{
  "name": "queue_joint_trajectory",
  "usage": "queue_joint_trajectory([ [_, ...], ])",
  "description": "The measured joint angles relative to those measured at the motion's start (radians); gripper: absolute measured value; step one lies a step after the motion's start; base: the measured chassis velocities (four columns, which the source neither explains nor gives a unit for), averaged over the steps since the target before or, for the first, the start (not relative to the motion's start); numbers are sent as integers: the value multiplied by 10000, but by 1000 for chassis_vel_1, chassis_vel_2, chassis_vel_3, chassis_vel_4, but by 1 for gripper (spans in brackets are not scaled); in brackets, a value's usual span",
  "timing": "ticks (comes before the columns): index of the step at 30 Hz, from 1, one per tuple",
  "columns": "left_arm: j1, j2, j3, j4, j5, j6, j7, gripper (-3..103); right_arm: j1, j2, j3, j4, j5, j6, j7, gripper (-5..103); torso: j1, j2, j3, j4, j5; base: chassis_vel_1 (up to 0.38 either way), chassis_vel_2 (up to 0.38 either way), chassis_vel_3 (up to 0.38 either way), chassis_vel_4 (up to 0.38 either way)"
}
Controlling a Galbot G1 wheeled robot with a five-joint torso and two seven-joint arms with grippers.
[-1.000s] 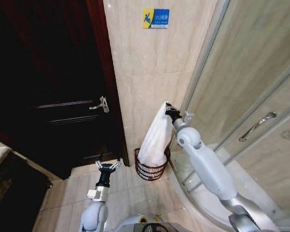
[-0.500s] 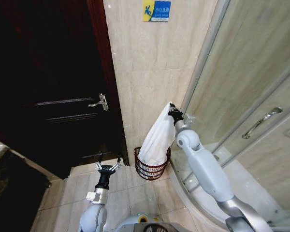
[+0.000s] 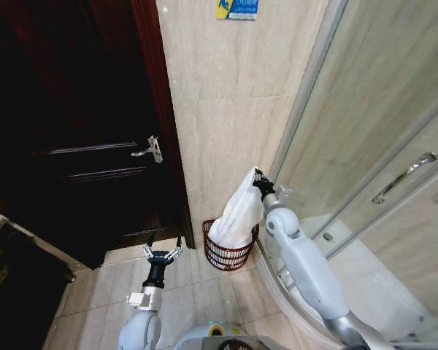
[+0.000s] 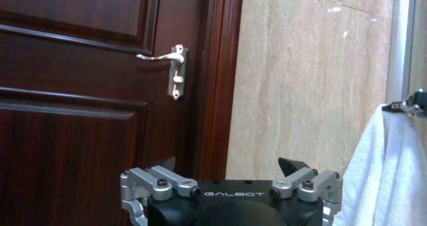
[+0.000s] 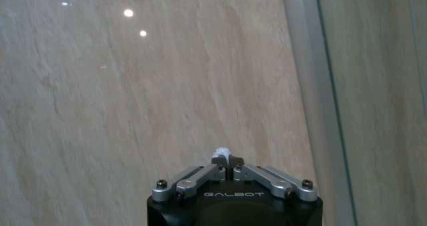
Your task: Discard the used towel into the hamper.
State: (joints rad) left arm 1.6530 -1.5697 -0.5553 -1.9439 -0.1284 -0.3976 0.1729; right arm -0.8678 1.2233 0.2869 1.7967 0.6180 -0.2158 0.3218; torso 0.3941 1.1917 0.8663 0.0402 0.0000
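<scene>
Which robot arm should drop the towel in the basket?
The right one, probably. Its right gripper is already shut on the towel, which hangs into the hamper. The left gripper waits open, low near the door.

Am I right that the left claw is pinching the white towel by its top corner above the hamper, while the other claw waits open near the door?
Not quite: in the head view the right claw pinches the white towel above the hamper. The left claw is the one waiting open near the door.
</scene>
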Motion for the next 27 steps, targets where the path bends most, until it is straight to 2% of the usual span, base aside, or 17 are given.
queue_joint_trajectory([
  [13,25,-62,70,-53,57,-30,19,100,-471,-22,504,-186,-186,141,-352,1,-273,-596,-322,1,1,0,0,0,0],
  [21,-5,39,11,-23,-47,-76,26,100,-518,-418,938,263,-329,-208,163,1,-507,-1094,-591,0,-1,0,0,0,0],
  [23,-11,44,9,-12,-89,-78,26,100,-540,-446,940,236,-301,-214,41,1,-537,-1158,-624,0,-1,0,0,0,0],
  [26,-91,61,9,138,-145,-104,33,100,-673,-362,943,-55,-343,-15,-842,1,-630,-1342,-713,0,0,0,0,0,0],
  [27,-91,61,9,138,-145,-104,33,100,-673,-362,943,-55,-343,-15,-842,1,-630,-1342,-713,0,0,0,0,0,0],
])
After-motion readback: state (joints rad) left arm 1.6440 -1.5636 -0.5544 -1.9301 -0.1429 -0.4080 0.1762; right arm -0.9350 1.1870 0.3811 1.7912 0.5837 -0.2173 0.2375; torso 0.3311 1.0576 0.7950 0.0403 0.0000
